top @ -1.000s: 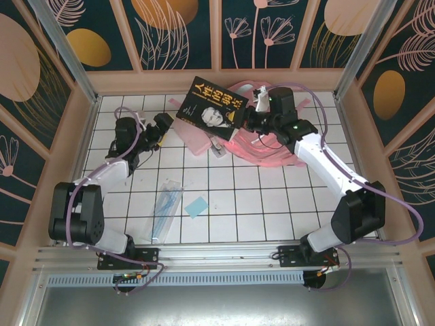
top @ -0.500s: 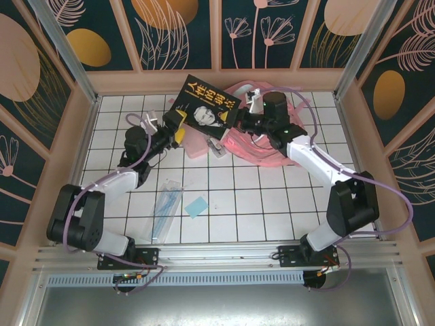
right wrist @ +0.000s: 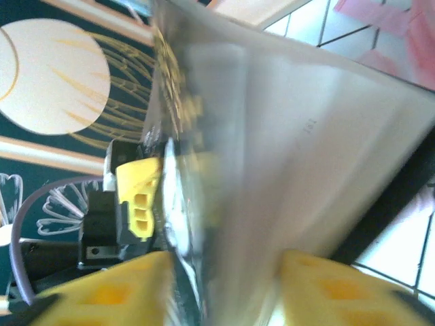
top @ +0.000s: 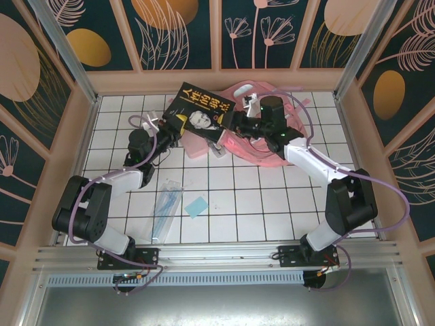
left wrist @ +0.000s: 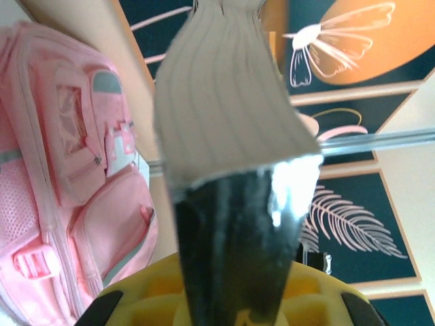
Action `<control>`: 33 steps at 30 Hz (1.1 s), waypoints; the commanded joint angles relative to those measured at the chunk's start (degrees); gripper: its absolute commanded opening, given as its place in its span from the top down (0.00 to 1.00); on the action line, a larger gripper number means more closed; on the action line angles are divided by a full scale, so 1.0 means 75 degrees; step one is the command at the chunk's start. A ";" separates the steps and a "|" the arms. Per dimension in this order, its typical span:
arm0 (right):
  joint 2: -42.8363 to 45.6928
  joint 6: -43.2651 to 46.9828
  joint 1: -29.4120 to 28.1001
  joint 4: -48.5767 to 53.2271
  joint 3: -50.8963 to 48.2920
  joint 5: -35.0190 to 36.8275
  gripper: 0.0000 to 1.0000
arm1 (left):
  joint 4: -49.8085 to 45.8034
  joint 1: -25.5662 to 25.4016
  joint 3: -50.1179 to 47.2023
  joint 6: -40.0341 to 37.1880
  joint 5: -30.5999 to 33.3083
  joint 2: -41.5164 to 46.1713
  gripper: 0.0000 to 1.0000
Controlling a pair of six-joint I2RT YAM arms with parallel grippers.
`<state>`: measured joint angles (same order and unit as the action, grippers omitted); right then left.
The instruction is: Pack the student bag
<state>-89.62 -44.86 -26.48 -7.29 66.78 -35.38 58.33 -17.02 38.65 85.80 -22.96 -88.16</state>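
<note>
A: What surrounds the student bag [top: 262, 146]?
B: A black book [top: 198, 112] tilts above its left side; beyond that, a clear packet [top: 165, 204] and a blue note [top: 196, 206].
A: And the arms?
B: Both reach bagward. The left gripper [top: 171, 125] pinches the book; the right gripper [top: 238, 124] flanks it, its grip indeterminate.

- Robot test cell, lab-like: white gridded bench [top: 272, 204] boxed in by leaf-printed wall panels [top: 180, 34].
- Aluminium rails [top: 217, 255], with a cabled left arm [top: 115, 180] and right arm [top: 316, 163] bolted along its near edge.

i'm reaching both arms forward and inward; left pincer [top: 173, 126] is clamping the book [top: 201, 111], right pincer [top: 237, 126] is straddling it, grip unclear.
</note>
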 commanded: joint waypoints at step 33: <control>0.0254 -0.0566 0.0518 -0.2438 -0.1054 0.0769 1.00 | -0.0952 -0.1115 0.1397 -0.1430 -0.0103 -0.0743 0.27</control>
<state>-92.60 -54.19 -26.44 -28.51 57.60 -35.48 61.73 -23.81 41.39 85.58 -16.51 -93.60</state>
